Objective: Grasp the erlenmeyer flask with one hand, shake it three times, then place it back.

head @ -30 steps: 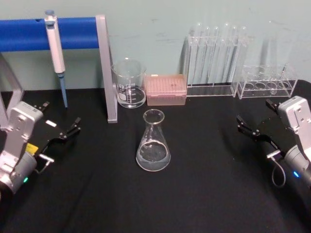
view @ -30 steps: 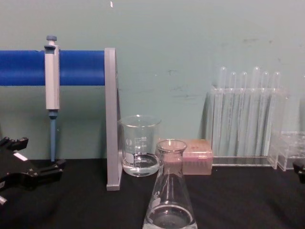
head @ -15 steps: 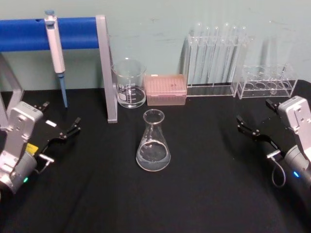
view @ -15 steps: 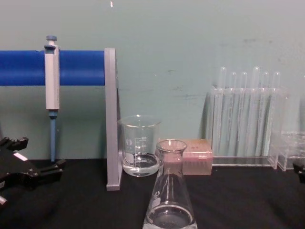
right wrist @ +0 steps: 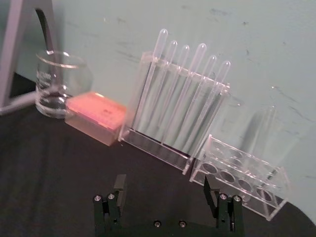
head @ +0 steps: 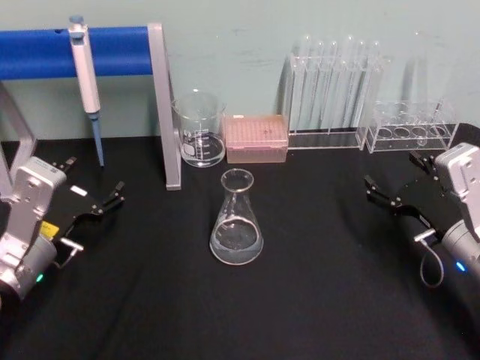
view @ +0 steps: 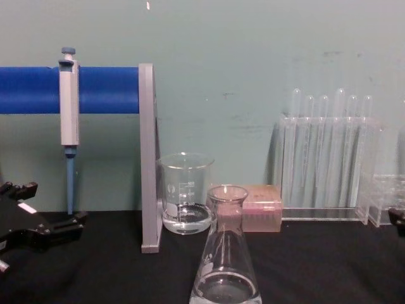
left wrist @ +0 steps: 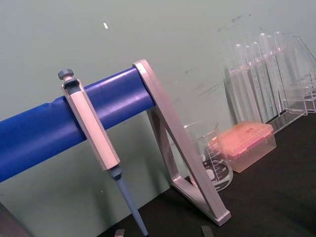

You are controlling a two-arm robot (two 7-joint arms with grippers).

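Head view, quick one: where's the erlenmeyer flask (head: 237, 225), and does anything have hold of it?

> Nothing does. It stands upright on the black counter (head: 315, 300), about the middle, in front of the beaker (head: 199, 129) and the pink tip box (head: 256, 138), apart from both.

And the grippers?

> On the counter's left side the left gripper (head: 96, 174) hangs low, jaws spread, empty. Over on the right, the right gripper (head: 389, 168) sits near the low clear rack (head: 412, 133) — the right wrist view shows its jaws wide apart with nothing between them. Both are well apart from the flask.
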